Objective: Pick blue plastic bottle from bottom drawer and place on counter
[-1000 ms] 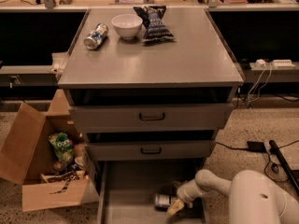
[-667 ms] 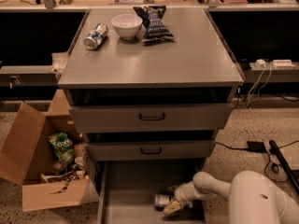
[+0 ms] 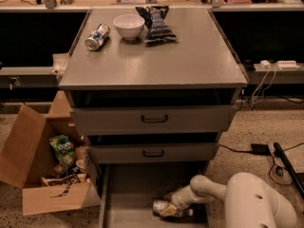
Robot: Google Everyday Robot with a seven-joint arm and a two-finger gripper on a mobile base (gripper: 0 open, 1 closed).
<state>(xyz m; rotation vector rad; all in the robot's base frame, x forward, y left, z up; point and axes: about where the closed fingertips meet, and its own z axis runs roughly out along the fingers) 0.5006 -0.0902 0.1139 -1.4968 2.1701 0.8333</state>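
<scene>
One arm (image 3: 205, 188) bent low, gripper (image 3: 173, 208) at blue plastic bottle (image 3: 160, 206) in bottom drawer (image 3: 127, 194); grip unclear

view: single camera, high, facing cabinet (image 3: 152, 120) front | range: mid | pincer (image 3: 171, 207): bottom centre, in bottom drawer (image 3: 128, 194)

White tool (image 3: 167, 208) is in grey bottom drawer (image 3: 128, 189); blue-and-silver can (image 3: 97, 36) on grey counter (image 3: 156, 61).

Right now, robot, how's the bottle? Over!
Gripper low in bottom drawer, at blue plastic bottle. Bottle lying on its side. Can, bowl, bag on counter, far end.
</scene>
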